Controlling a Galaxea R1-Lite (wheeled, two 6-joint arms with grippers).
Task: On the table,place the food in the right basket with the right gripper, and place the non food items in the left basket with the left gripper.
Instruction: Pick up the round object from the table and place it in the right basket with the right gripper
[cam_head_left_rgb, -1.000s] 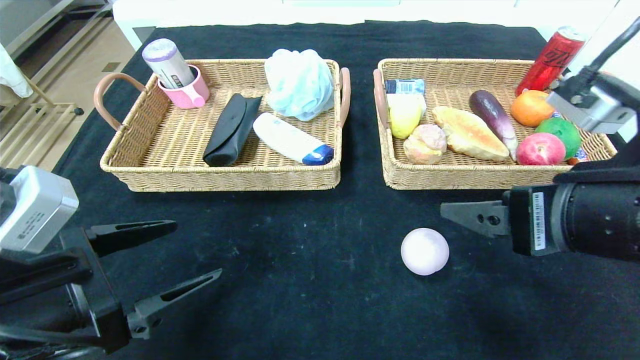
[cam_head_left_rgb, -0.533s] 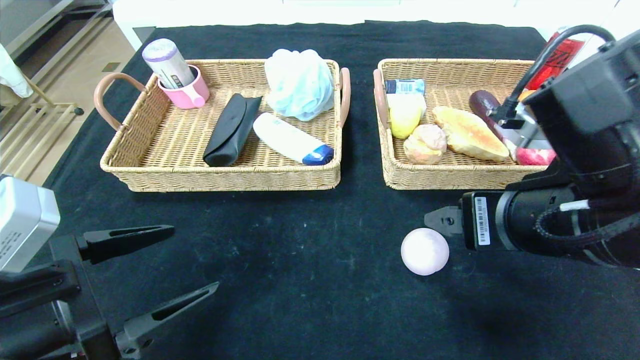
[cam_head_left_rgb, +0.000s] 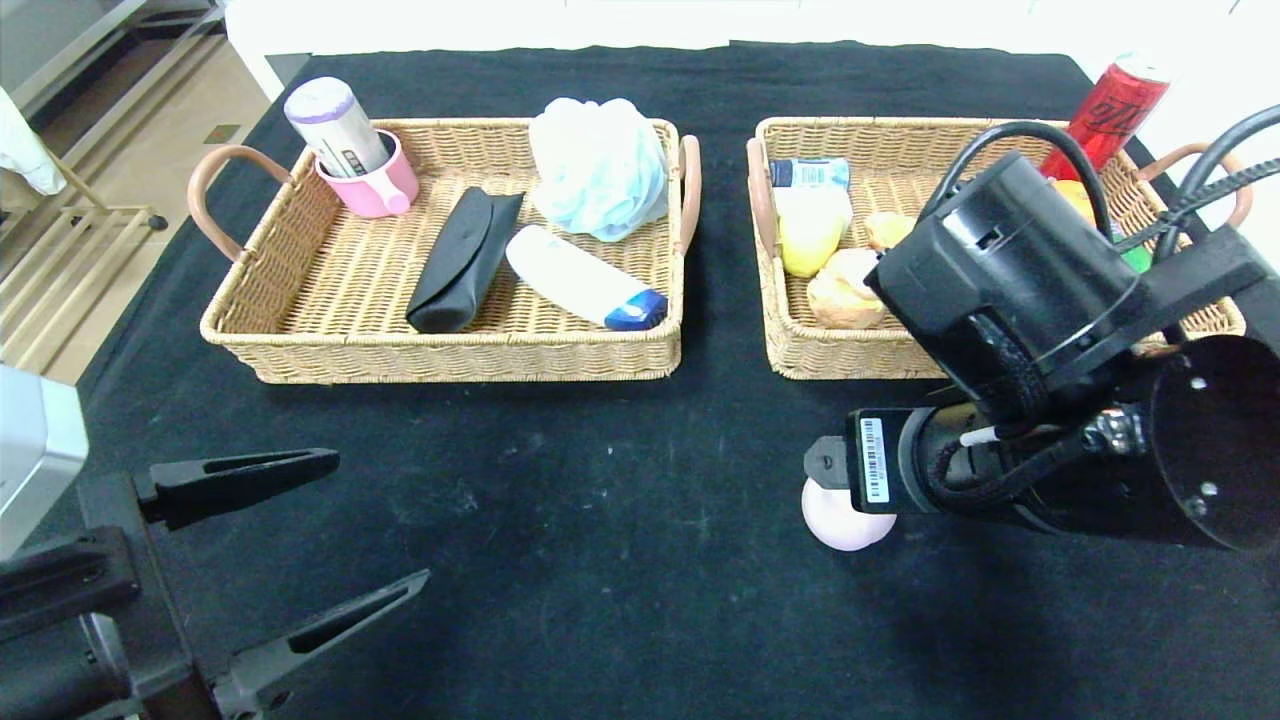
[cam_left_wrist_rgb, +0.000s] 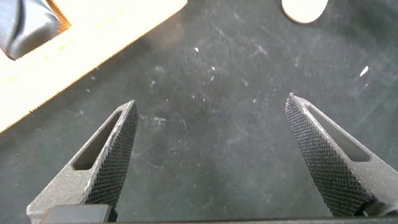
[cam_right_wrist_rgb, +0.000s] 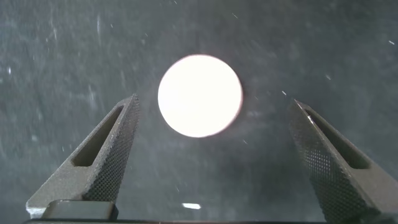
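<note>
Directly above pale ball, right tool spread wide, not touching

I see a black tablecloth flecked with pale specks. On it near the right sits a pale pink ball, reading almost white from the right wrist. Both baskets are tan woven wicker with brown handles: the left basket holds a pink cup with a white, lilac-capped bottle, a black case, a light blue bath puff, and a white tube with a dark blue cap. The right basket shows a yellow fruit and a beige bun. A red can stands far right. Both my grippers are black, their pads cross-hatched.
</note>
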